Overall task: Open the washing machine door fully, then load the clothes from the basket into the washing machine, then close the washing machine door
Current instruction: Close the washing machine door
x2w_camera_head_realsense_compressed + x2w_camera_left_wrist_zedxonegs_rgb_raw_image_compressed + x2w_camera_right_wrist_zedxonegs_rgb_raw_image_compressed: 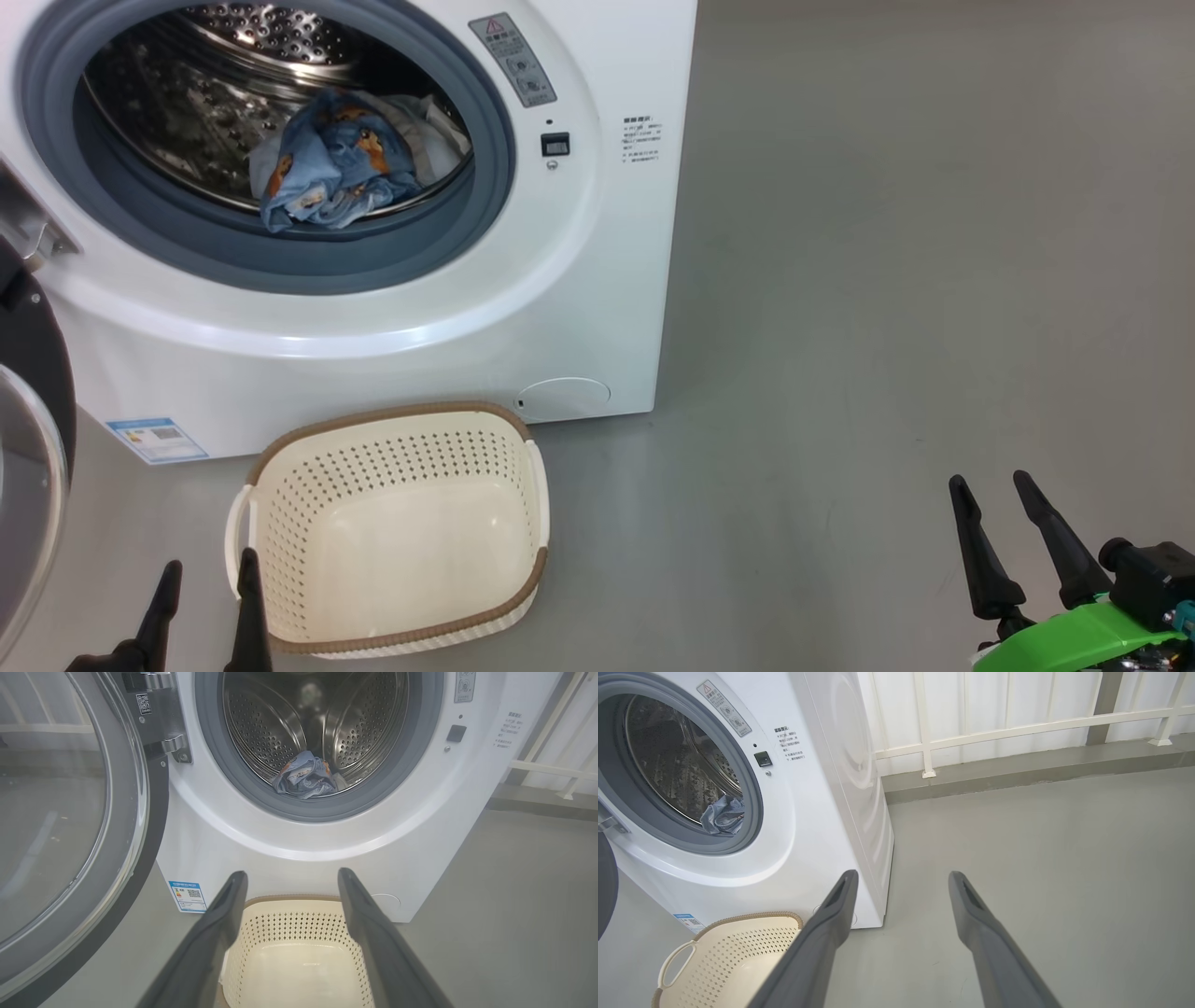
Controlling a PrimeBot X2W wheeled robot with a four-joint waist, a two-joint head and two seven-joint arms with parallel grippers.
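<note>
Grey floor [887,280] carried the washing machine [597,280]; the clothes [331,168] lay bunched at its drum's [177,112] front lip, the washing machine door [140,835] swung wide. Well short of them, the left gripper [210,560] stood spread at the basket's [392,644] near-left corner, the right gripper [990,479] equally spread, far right.

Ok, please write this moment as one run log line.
door open; clothes in drum; basket empty; left tool open; right tool open; next: reach for clothes
</note>
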